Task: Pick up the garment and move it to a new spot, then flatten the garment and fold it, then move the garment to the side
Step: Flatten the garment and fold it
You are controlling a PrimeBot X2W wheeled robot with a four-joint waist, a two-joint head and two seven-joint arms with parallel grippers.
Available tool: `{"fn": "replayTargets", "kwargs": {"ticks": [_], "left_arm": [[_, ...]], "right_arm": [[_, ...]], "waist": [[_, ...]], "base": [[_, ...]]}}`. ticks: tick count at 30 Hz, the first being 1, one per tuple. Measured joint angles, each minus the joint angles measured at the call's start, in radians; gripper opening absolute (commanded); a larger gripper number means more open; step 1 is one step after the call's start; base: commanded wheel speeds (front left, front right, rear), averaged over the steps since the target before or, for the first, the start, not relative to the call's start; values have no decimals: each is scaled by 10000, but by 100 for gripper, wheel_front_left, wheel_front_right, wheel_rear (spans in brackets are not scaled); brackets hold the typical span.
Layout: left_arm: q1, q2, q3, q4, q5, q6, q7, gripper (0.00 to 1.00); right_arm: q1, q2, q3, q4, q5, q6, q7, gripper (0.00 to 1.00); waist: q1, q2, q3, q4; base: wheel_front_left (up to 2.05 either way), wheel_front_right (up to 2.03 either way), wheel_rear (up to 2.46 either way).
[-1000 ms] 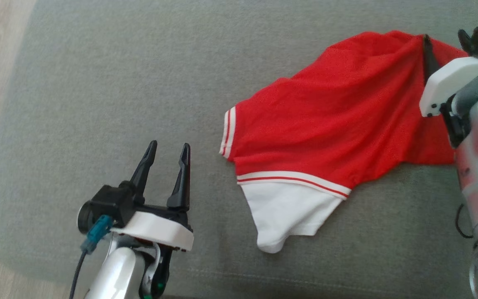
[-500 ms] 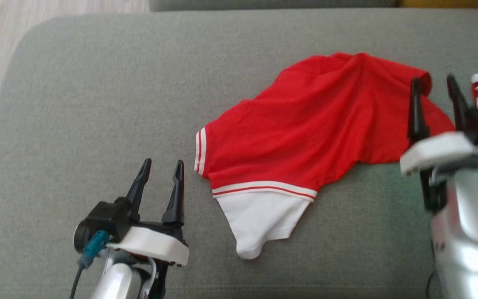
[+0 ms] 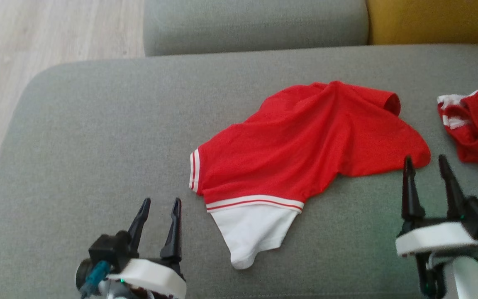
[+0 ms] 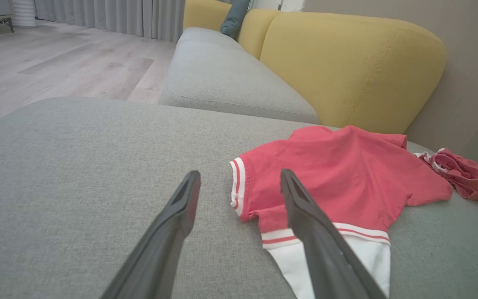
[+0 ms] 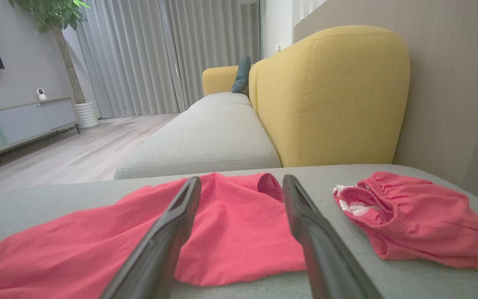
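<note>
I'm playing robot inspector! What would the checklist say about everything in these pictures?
Surface: grey sofa cushion, plain fabric.
Job's things: red shirt with white trim, lying rumpled, not folded.
Clutter: second red garment, bunched up, apart from the shirt.
Grippers: left gripper open, fingers holding nothing, near the striped sleeve; right gripper open, holding nothing, near the shirt's right edge.
Cables: teal plug on the left gripper's base.
Surroundings: wooden floor, yellow backrest, grey curtains.

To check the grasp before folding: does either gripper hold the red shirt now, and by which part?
Nothing is held. The left gripper and the right gripper are open and empty; the red shirt lies free on the grey cushion.
</note>
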Motion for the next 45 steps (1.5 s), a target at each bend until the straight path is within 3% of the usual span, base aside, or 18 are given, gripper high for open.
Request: {"fn": "replayTargets", "kwargs": {"ticks": [6, 45], "left_arm": [[398, 15, -13, -17, -100, 107, 0, 100], [527, 19, 368, -261, 58, 362, 0, 100]], "right_arm": [[857, 12, 372, -414, 360, 0, 54, 100], [1016, 19, 884, -453, 685, 0, 334, 100]], "waist": [[0, 0, -497, 53], [0, 0, -637, 260]], "base": [[0, 0, 0], [0, 0, 0]]}}
